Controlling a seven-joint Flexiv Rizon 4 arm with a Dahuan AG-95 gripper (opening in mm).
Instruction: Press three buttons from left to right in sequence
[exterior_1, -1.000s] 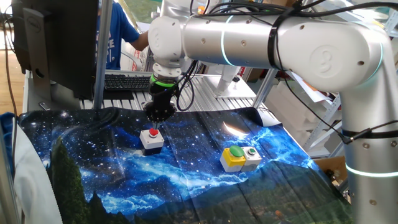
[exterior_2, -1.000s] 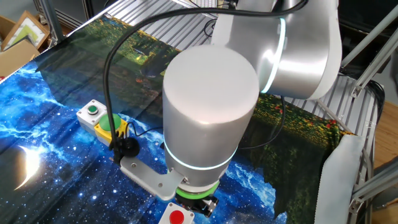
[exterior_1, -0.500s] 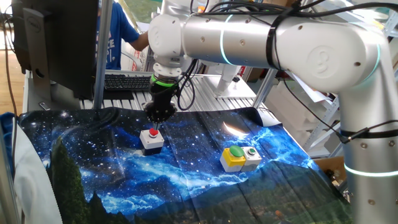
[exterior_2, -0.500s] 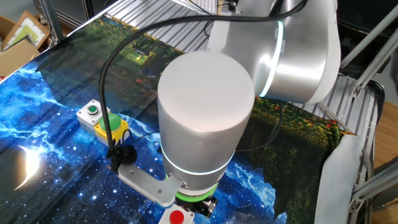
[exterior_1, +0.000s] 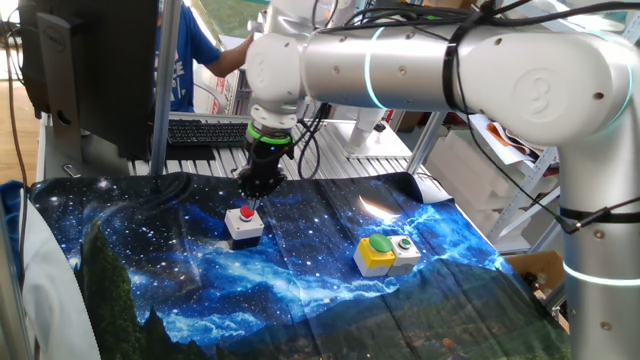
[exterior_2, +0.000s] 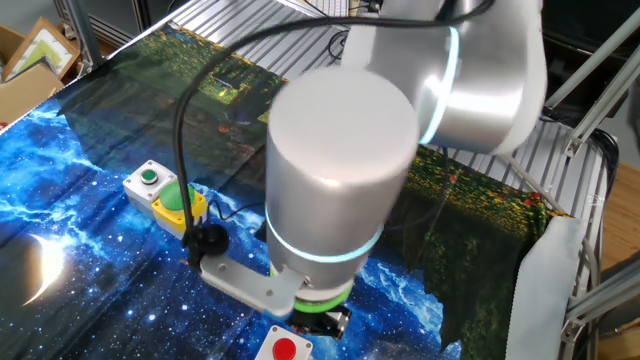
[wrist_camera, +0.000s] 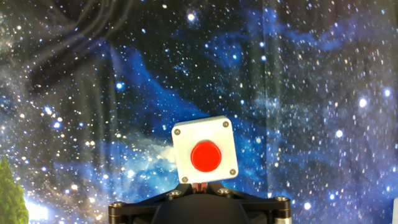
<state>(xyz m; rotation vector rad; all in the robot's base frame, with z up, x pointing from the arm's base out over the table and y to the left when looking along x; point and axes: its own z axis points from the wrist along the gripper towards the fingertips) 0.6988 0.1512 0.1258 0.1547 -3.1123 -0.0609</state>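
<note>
While the arm is reaching out over the starry blue cloth (exterior_1: 300, 270), its gripper (exterior_1: 258, 188) is pointing straight down and hanging just above the red button (exterior_1: 246, 212) on its grey-white box (exterior_1: 245, 228). Can't see contact btwn tip and cap from one fixed view; there's a sliver of space, or so it's looking. In the hand view the red button (wrist_camera: 205, 155) is sitting right in front of the gripper (wrist_camera: 200, 186), w/ the fingertips meeting at a narrow point just at the box's (wrist_camera: 204, 150) near edge, so the claw is pressed together, pinching nothing.

The other two buttons are sitting well apart from the red one, off to the right in that fixed view: big green dome (exterior_1: 380, 244) on a yellow box (exterior_1: 372, 259), and a small green cap (exterior_1: 405, 242) on a white box (exterior_1: 407, 256), the two boxes touching side by side. Nothing is touching them.

From the other fixed view the arm's big white link is blocking most of the scene; the red button (exterior_2: 284, 349) is peeking out at the bottom edge under the green-ringed wrist (exterior_2: 318, 303), and the green dome (exterior_2: 174, 197) and small green cap (exterior_2: 149, 178) are showing at left. A black cable (exterior_2: 178, 130) is looping over the cloth (exterior_2: 80, 200) down to the hand.
</note>
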